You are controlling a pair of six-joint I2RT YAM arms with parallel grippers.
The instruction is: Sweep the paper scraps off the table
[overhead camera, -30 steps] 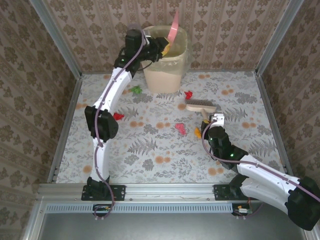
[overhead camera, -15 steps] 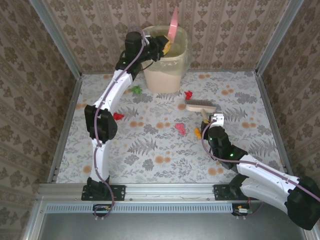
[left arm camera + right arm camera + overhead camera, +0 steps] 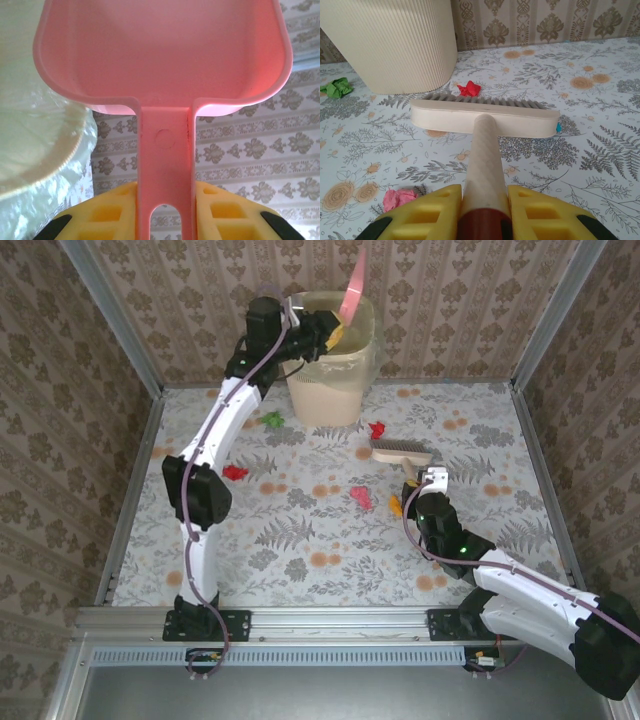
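The left gripper point(image 3: 322, 337) is clamping the handle of the pink dustpan point(image 3: 352, 285), holding it tilted up over the cream bin point(image 3: 335, 375) at the far edge of the table point(image 3: 300, 570). The right gripper point(image 3: 421, 486) is clenching the handle of the brush point(image 3: 400, 452), whose head is held above the table just beside a red scrap point(image 3: 377, 430).

The paper scraps point(image 3: 361, 497) are lying across mid-table:
- green point(image 3: 271, 420) near the bin
- red point(image 3: 235, 472) beside the left arm
- orange point(image 3: 396, 505) beside the right gripper

Open surface is extending toward the near metal rail point(image 3: 330, 620).
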